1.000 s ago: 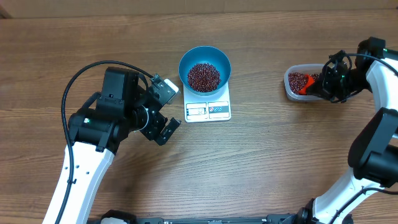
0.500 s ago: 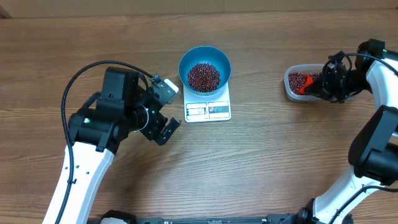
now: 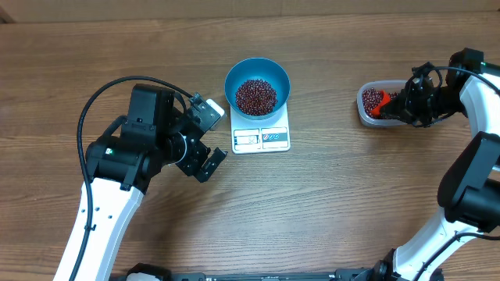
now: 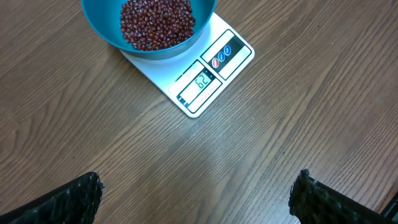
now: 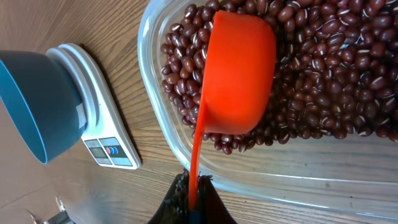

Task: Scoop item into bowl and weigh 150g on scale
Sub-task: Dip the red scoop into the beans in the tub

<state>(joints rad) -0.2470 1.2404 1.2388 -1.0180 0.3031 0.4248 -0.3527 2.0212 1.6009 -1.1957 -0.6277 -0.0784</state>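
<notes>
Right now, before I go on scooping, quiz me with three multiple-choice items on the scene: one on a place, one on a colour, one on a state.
1. The bowl stands: A) on the scale; B) beside it; C) behind it.
2. The scoop is: A) blue; B) red-orange; C) white.
3. The right end effector is: A) open and empty; B) shut on the scoop's handle; C) out of view.

Answers:
1 A: the bowl rests on the scale's platform, leaving the display uncovered.
2 B: the right wrist view shows it bright red-orange against the beans.
3 B: the handle runs down into the closed jaws.
</notes>
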